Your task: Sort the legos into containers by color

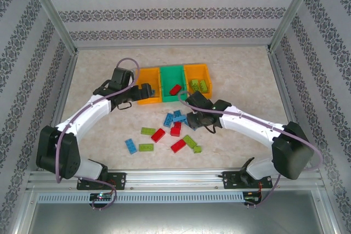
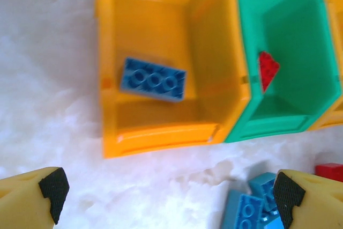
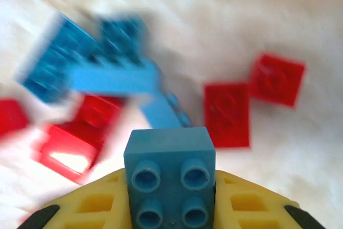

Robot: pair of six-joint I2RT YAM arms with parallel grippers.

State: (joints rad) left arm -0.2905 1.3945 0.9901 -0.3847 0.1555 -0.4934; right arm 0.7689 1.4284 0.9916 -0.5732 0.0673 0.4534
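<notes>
pinching small blue brick [image 3: 170, 178] in right end effector [image 3: 170, 215], studs facing cam, just above loose pile [image 1: 175, 130] mid-desk [image 1: 247, 80]. reaching inward w/ right arm, elbow bent. prob. needs carrying far-left to left orange bin [image 2: 161, 135], w/ long blue brick [image 2: 153, 79] inside, lying crosswise. nearer that bin: left end effector [image 2: 169, 192], spread wide, empty, facing bin's near wall.

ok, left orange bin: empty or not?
Not empty. The left orange bin holds one blue brick, lying flat on its floor with its hollow underside up.
</notes>
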